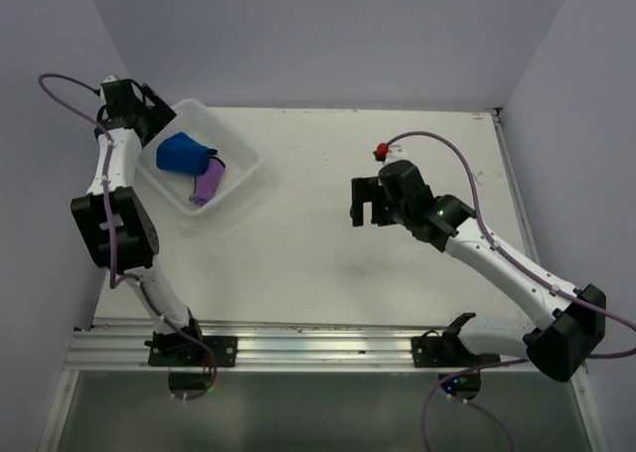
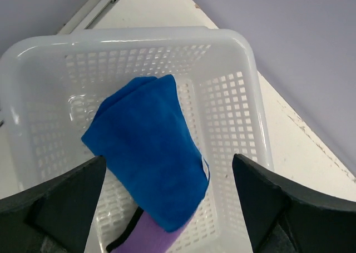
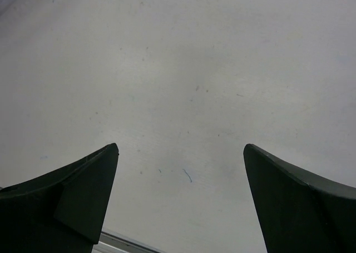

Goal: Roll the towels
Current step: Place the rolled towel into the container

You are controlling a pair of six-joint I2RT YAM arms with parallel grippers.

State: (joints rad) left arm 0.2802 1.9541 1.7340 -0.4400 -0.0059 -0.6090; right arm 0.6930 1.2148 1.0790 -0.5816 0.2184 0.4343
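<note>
Two rolled towels lie in the white basket (image 1: 241, 162) at the back left of the table. The royal blue towel (image 1: 186, 154) rests partly on top of the purple towel (image 1: 207, 186). In the left wrist view the blue towel (image 2: 147, 153) with its small white tag covers the upper end of the purple towel (image 2: 146, 237) inside the basket (image 2: 139, 39). My left gripper (image 2: 168, 157) hovers open above them, holding nothing. Over bare table at centre right, my right gripper (image 1: 366, 202) is open and empty, and its wrist view shows the same wide gap (image 3: 181, 147).
A small red piece (image 1: 380, 153) sits on the wrist of the right arm, where a purple cable starts. A metal rail (image 1: 318, 348) runs along the near edge. Pale walls close in the left, back and right sides.
</note>
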